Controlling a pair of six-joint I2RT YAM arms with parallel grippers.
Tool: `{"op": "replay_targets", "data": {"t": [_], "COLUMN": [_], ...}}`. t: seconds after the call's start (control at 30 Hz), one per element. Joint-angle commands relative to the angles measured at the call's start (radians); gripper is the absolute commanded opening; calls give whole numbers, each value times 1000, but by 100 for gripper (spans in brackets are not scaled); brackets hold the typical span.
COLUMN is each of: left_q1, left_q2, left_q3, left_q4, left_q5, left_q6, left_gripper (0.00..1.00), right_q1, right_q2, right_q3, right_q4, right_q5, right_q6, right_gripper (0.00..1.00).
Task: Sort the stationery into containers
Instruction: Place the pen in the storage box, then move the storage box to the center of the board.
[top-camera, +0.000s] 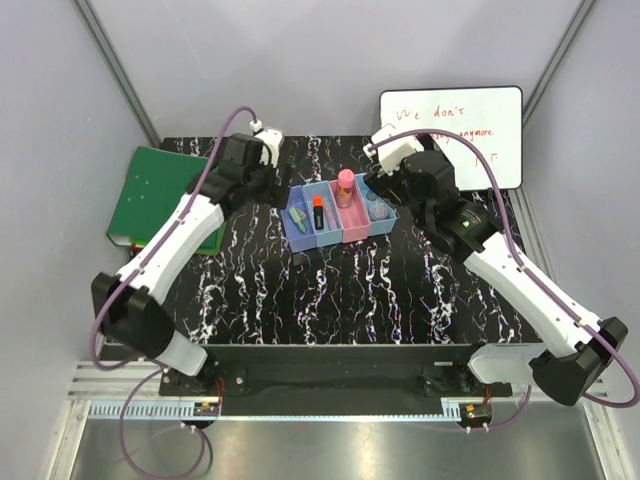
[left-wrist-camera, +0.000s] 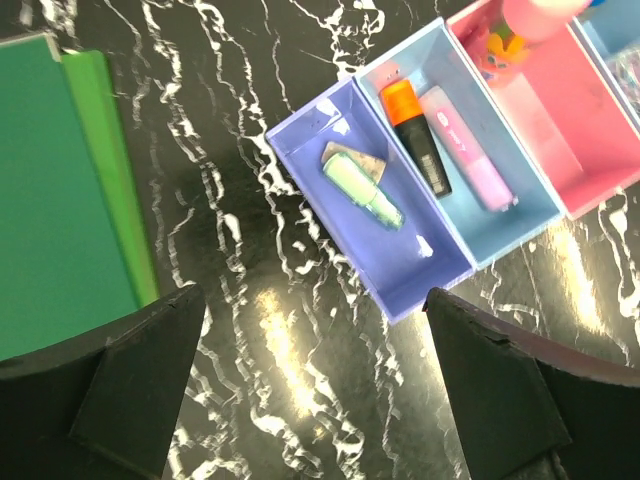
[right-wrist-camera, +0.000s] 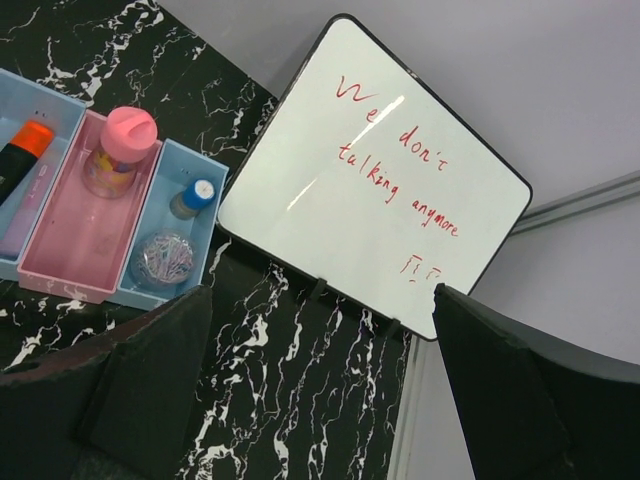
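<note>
Left end effector (left-wrist-camera: 312, 300): jaws spread wide and holding nothing, hanging over bare surface (left-wrist-camera: 220, 200).
Right end effector (right-wrist-camera: 320, 295): likewise wide open and empty.
Stationery near the left end effector: just ahead, toward its right finger, the green highlighter (left-wrist-camera: 365, 190) and beige eraser (left-wrist-camera: 345, 155) lie in the violet-blue bin (left-wrist-camera: 300, 150). The orange-capped black marker (left-wrist-camera: 415, 135) and pink highlighter (left-wrist-camera: 465, 150) lie side by side in the bin beyond it.
Stationery near the right end effector: ahead, off its left finger, the pink-capped tube (right-wrist-camera: 118, 150) stands in the pink bin (right-wrist-camera: 60, 250). The blue-capped bottle (right-wrist-camera: 195, 197) and clear round jar (right-wrist-camera: 165, 260) sit in the end bin.
Step in hand: judged the close of sorting. Every item seen sits in the containers (top-camera: 340, 215), and none shows loose.
Next move: probably a look for leftovers, then drawing both arms back, clear of the bin walls.
Surroundings: the green binder (left-wrist-camera: 50, 200) lies off the left finger of the left end effector. The whiteboard (right-wrist-camera: 330, 180) lies directly ahead of the right one.
In the way: the whiteboard, near the end bin, could be knocked by an outward swing, and the tall tube could topple.
</note>
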Motion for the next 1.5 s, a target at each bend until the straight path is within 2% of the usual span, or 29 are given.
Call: {"op": "replay_targets", "data": {"t": [0.0, 0.23, 0.4, 0.43, 0.47, 0.53, 0.57, 0.7, 0.83, 0.97, 1.17, 1.3, 1.47], "left_q1": [2, 1, 2, 2, 2, 2, 4, 2, 7, 7, 8, 8, -7], "left_q2": [-188, -474, -544, -558, -593, -627, -649, -709, -712, -716, -695, -655, -556], "left_q3": [-53, -158, -182, -190, -199, -234, -248, -293, -323, -328, -328, -354, -391], "left_q4": [10, -15, -110, -121, -134, -139, -136, -128, -125, -127, -127, -125, -70], "left_q5": [-4, -73, -134, -83, -57, -1, 2, 46, 80, 103, 132, 181, 116], "left_q6": [127, 236, 235, 250, 273, 293, 290, 281, 268, 275, 262, 238, 206], "left_gripper": [99, 99, 99, 99, 99, 99, 99, 99, 99, 99, 99, 99, 99], "right_q1": [-4, -27, -27, -27, -27, -28, -27, -27, -27, -28, -27, -27, -27], "right_q2": [-51, -102, -114, -111, -111, -131, -143, -174, -220, -253, -278, -266, -258], "right_q3": [57, 131, 139, 146, 157, 165, 162, 148, 100, 39, -24, -76, -111], "right_q4": [-59, -334, -567, -642, -667, -697, -688, -638, -580, -576, -557, -500, -434], "right_q5": [-35, -125, -265, -318, -399, -461, -487, -393, -270, -251, -247, -190, -138], "right_q6": [46, 227, 276, 262, 267, 281, 294, 359, 385, 403, 380, 322, 278], "right_gripper": [100, 100, 100, 100, 100, 100, 100, 100, 100, 100, 100, 100, 100]}}
